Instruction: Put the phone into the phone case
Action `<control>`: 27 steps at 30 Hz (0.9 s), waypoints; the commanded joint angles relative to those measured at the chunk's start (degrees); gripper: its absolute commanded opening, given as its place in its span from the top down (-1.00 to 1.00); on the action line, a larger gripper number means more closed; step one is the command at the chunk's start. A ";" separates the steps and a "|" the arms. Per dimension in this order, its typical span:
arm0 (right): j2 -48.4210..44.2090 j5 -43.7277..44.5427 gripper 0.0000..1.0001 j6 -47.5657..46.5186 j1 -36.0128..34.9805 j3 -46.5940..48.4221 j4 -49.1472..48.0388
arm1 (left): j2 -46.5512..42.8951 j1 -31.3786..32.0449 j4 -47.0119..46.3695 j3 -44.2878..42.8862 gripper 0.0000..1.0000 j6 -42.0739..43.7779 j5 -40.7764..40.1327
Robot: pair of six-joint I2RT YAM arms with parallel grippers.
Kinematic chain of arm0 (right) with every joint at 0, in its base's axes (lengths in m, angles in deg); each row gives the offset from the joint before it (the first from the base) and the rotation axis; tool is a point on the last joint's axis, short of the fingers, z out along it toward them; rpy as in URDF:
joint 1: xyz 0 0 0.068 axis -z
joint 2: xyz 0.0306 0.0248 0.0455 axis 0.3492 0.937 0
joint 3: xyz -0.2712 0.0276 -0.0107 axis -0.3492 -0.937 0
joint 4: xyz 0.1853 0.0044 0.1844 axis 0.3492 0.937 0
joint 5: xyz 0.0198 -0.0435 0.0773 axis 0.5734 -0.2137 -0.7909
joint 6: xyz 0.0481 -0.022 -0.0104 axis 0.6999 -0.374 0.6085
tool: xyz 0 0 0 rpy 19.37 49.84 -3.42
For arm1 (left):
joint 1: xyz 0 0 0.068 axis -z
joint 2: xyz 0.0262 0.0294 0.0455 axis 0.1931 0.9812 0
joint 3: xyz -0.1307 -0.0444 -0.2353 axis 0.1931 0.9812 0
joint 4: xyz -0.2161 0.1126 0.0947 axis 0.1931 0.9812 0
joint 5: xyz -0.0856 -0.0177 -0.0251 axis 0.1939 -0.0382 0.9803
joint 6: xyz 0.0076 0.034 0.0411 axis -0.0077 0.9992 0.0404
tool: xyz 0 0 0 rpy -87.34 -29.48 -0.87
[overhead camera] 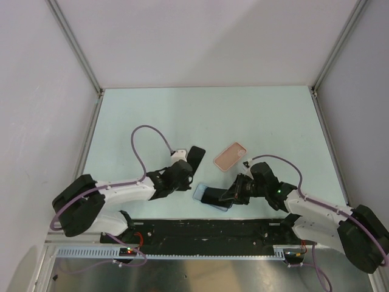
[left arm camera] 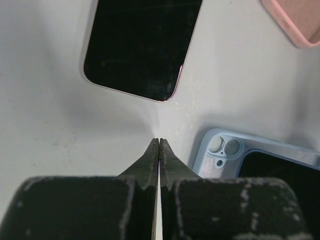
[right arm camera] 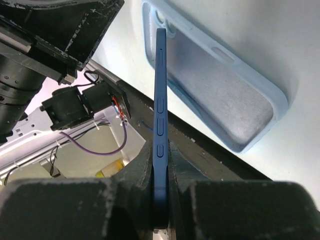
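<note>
My right gripper (right arm camera: 160,150) is shut on the phone (right arm camera: 160,100), gripping it by its faces so that its dark blue edge with side buttons shows. In the top view the phone (overhead camera: 214,196) hangs tilted, screen up, over a light blue phone case (overhead camera: 199,192). That case (right arm camera: 220,95) lies open side up and empty, camera cutouts (left arm camera: 224,146) at one end. A salmon-pink phone case (overhead camera: 231,156) lies apart, farther back. My left gripper (left arm camera: 159,140) is shut on nothing, its tips just left of the blue case's corner (overhead camera: 189,175).
A second phone (overhead camera: 196,157) with a black screen and a pinkish rim lies flat ahead of my left gripper (left arm camera: 142,45). The black base rail (overhead camera: 200,230) runs along the near edge. White walls close the table on three sides.
</note>
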 commanded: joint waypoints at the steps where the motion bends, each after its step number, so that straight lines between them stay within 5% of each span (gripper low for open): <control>1: 2.20 0.80 1.00 1.96 -0.95 -0.05 -8.89 | 2.83 1.03 -5.27 0.34 0.99 -0.15 2.16; 27: 18.51 3.58 1.00 1.01 -4.02 -1.15 -20.60 | 5.02 6.05 -6.89 -0.39 1.00 -0.70 4.35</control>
